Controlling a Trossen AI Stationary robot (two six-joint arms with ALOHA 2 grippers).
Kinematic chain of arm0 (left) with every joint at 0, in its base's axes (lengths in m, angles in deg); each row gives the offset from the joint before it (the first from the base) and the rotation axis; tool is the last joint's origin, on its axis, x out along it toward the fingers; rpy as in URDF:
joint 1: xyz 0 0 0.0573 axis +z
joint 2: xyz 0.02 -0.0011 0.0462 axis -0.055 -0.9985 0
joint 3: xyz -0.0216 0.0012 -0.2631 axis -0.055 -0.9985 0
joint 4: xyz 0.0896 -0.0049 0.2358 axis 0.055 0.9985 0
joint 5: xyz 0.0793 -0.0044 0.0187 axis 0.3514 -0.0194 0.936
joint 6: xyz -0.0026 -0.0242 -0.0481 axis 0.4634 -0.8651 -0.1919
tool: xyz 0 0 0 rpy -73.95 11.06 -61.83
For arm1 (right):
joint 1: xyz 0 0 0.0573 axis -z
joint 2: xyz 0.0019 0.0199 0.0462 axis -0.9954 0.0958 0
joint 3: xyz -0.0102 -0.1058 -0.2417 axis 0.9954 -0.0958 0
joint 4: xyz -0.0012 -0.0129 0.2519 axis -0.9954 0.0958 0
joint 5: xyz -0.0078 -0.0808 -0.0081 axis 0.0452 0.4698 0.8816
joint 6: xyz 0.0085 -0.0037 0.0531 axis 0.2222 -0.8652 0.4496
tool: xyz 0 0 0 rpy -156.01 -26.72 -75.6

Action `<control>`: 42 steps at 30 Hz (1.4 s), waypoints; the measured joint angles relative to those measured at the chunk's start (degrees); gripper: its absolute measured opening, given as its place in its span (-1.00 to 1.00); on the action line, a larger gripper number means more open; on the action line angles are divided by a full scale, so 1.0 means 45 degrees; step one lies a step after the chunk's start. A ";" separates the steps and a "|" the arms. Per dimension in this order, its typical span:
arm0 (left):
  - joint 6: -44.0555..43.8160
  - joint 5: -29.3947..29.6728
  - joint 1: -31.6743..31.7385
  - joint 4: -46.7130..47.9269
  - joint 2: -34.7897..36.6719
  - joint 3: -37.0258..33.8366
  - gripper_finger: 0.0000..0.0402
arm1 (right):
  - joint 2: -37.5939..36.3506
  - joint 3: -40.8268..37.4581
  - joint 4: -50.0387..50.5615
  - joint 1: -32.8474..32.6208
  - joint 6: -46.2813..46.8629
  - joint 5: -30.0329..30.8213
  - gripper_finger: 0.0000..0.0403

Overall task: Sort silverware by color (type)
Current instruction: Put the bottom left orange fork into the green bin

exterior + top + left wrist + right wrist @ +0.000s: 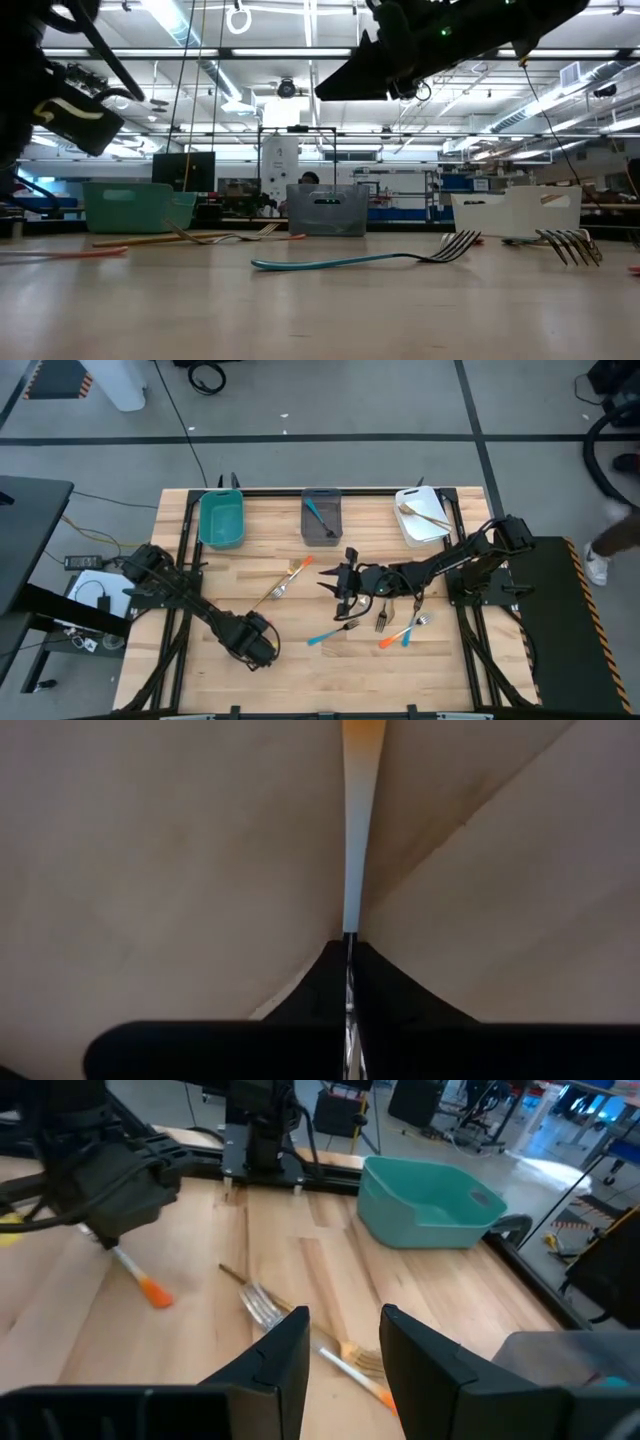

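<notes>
Orange-handled fork (358, 840) is pinched in the closed left hand (351, 982); no writing readable.

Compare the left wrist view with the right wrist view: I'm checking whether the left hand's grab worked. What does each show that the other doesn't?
Only the left wrist view: the left hand close up, fingers shut on the handle of the orange-tipped fork. Only the right wrist view: the open right hand, the teal bin, and loose forks lying on the table. Both: that fork held in the left hand.
</notes>
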 joint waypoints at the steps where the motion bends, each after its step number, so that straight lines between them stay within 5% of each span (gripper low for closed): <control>1: 0.0316 -0.0052 0.0104 0.0046 -0.0001 0.0042 -0.94 | 0.0000 0.0000 0.0118 -0.0036 0.0138 0.0000 -0.35; 14: 0.3701 0.0510 0.1346 0.0105 -0.0049 0.0656 -0.93 | 0.0000 0.0000 0.1713 -0.1030 0.2098 0.0499 -0.35; 42: 0.8641 0.4229 0.3587 -0.1281 0.1360 0.0695 -0.93 | 0.0000 0.1038 0.4724 -0.1565 0.0366 0.2488 -0.35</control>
